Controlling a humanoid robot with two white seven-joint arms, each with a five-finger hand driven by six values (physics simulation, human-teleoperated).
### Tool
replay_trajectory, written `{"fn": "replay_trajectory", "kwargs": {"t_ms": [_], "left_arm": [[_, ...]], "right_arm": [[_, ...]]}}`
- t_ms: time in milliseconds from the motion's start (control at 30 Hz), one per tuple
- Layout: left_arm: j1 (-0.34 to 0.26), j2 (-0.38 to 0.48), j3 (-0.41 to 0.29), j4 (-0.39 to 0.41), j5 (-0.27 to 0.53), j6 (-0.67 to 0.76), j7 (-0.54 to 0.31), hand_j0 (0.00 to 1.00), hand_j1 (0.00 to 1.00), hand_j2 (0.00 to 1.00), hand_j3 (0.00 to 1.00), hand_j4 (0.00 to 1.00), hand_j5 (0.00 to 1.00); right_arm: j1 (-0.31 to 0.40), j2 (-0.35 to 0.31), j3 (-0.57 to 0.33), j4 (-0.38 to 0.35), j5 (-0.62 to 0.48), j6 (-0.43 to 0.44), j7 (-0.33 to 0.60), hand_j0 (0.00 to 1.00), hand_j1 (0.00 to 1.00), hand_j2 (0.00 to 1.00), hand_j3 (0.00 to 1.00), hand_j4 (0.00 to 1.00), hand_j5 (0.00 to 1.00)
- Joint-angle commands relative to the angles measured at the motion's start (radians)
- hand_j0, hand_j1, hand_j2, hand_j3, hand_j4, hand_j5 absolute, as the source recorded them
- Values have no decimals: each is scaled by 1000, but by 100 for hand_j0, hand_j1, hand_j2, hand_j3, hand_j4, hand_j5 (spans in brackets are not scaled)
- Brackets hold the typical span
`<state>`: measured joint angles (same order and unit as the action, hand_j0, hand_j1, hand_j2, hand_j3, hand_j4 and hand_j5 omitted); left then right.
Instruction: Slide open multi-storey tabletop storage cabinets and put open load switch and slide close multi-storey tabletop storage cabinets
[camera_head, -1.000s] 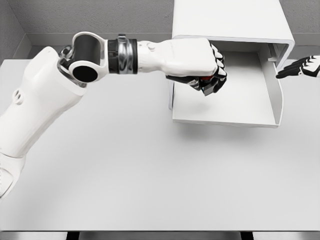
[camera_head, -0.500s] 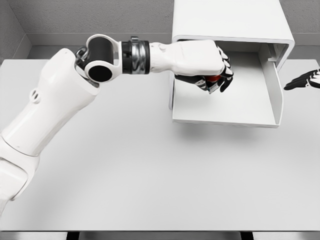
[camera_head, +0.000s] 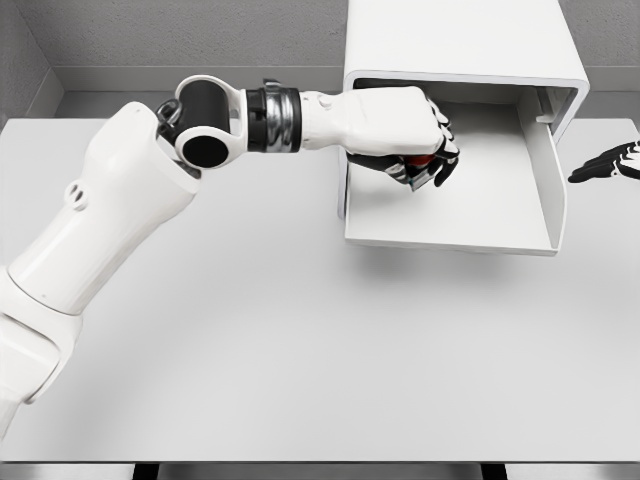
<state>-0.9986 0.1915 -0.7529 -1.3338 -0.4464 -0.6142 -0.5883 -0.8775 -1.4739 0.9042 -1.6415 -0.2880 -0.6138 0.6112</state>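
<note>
Your left hand (camera_head: 415, 135) sits upper centre of the frame, fingers curled tight around the switch (camera_head: 424, 158) (only a sliver of red shows beneath them), held over the left part of the open drawer (camera_head: 500, 215). The drawer juts out of the cabinet (camera_head: 460, 40) at upper right. Your right hand (camera_head: 610, 163) shows at the right edge, dark fingers stretched out, holding nothing, above the table (camera_head: 300, 340)

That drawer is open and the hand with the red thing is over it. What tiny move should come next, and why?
Probably lower the left hand a little and let go. It is curled around the red switch above the floor of the open drawer, so the switch looks ready to set down inside.
</note>
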Motion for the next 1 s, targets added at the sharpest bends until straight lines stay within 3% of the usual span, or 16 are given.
{"fn": "replay_trajectory", "kwargs": {"t_ms": [0, 200, 533, 767, 967], "left_arm": [[0, -4, 1, 5, 3, 3, 1, 39, 39, 39, 39, 39, 39], [0, -12, 1, 5, 5, 3, 4, 62, 62, 62, 62, 62, 62], [-3, -9, 3, 5, 8, 3, 4, 69, 69, 69, 69, 69, 69], [-3, -4, 6, 7, 12, 3, 7, 80, 80, 80, 80, 80, 80], [-8, 66, 6, -74, 118, 3, 7, 80, 80, 80, 80, 80, 80]], "right_arm": [[0, -2, -2, -1, -7, 3, 0, 100, 100, 100, 100, 100, 100], [0, -2, -2, -1, -7, 3, 0, 100, 100, 100, 100, 100, 100], [0, -2, -4, -1, -7, 3, 0, 100, 100, 100, 100, 100, 100], [0, -3, -5, -3, -7, 3, 0, 100, 100, 100, 100, 100, 100], [-3, -3, -5, -4, -5, 3, 0, 100, 100, 100, 100, 100, 100]]}}
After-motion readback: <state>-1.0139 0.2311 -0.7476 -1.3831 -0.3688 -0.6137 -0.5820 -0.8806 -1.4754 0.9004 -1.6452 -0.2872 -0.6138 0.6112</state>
